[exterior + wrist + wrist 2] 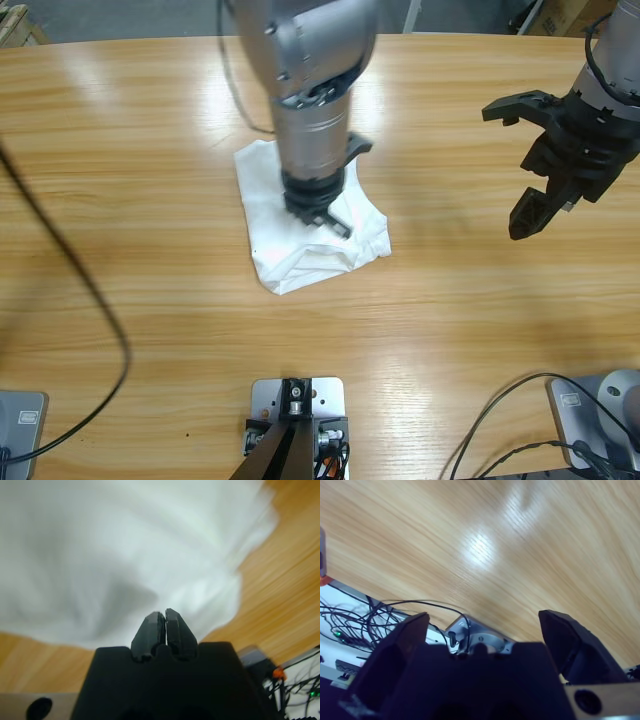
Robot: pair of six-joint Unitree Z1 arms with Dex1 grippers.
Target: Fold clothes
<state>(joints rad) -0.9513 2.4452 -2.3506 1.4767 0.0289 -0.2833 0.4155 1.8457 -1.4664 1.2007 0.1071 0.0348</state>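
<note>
The clothes are one white T-shirt (pixel 300 262), lying folded into a small rumpled bundle near the middle of the wooden table (pixel 140 160). My left arm comes down from the top of the high view, and its gripper (pixel 330 222) sits right over the bundle's middle. In the left wrist view the white T-shirt (pixel 120 545) fills most of the picture, and the left gripper (pixel 164 615) is shut, tips together, with no cloth showing between them. My right gripper (pixel 515 165) hovers over bare wood well to the right of the shirt, jaws wide open and empty; the right wrist view shows the same gripper (pixel 485 617).
A black cable (pixel 95 310) curves across the table's left side. More cables (pixel 500 420) lie at the front right edge. Bare wood surrounds the shirt on all sides. Cardboard boxes (pixel 570 15) stand beyond the far edge.
</note>
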